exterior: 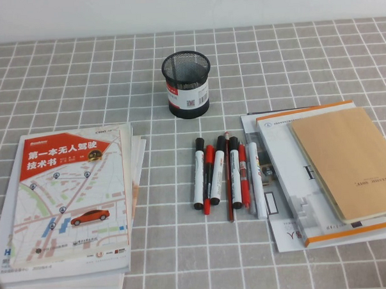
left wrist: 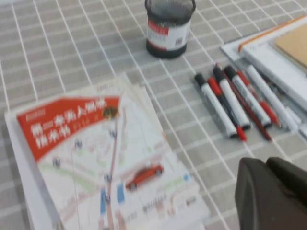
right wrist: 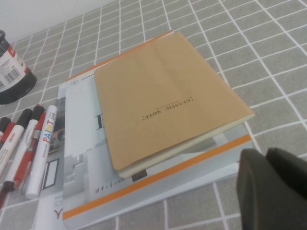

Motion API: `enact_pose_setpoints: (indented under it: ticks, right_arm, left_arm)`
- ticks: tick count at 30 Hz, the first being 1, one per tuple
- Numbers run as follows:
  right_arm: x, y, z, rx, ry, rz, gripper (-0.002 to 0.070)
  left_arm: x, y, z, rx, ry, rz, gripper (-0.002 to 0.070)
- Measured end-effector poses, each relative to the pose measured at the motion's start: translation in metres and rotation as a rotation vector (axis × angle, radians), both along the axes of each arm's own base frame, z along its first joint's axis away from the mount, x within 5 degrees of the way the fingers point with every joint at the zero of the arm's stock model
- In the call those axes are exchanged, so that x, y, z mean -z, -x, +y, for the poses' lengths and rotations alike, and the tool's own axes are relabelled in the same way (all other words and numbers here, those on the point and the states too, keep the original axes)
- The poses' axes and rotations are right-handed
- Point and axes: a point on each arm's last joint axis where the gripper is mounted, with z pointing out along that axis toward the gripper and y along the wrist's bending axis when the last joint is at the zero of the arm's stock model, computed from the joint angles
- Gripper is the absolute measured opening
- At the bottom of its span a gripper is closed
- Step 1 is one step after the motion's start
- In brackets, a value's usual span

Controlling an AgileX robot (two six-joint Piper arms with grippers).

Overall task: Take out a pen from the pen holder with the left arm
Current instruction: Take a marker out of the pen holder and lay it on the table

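Jaws closed and empty on your left gripper [left wrist: 266, 165] and on the right gripper [right wrist: 265, 154] by the books [right wrist: 168, 100], the holder [exterior: 186, 87] well ahead of the left jaws looks empty, pens [exterior: 216, 172] lie nearer: likely light, stiff, slick, so pinch mid-barrel.

Edge-cropped — left pincer [left wrist: 267, 166]; right pincer [right wrist: 266, 157]

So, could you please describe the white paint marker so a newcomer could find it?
The left pincer and right pincer hang shut over the table's near side. By the book stack on the right lies a row of pens. The white paint marker is nearest that stack, the only pen with a white cap.
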Motion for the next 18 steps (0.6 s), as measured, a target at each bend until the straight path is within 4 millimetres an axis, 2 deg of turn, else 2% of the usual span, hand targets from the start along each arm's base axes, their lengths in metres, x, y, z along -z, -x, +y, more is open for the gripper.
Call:
enact_pose_setpoints:
  ticks: [4, 7, 11, 18]
  right_arm:
    - [0.000, 0.000, 0.000, 0.000, 0.000, 0.000, -0.0013]
    - [0.000, 0.000, 0.000, 0.000, 0.000, 0.000, -0.0013]
    - [0.000, 0.000, 0.000, 0.000, 0.000, 0.000, -0.0013]
    - [0.000, 0.000, 0.000, 0.000, 0.000, 0.000, -0.0013]
  left_arm:
    - [0.032, 0.029, 0.015, -0.010, -0.014, 0.051, -0.0002]
    - [0.045, 0.046, 0.025, -0.025, -0.045, 0.070, -0.0002]
    - [0.049, 0.063, 0.034, -0.046, -0.021, 0.064, -0.0002]
    - [0.050, 0.070, 0.042, -0.071, -0.036, 0.023, -0.0003]
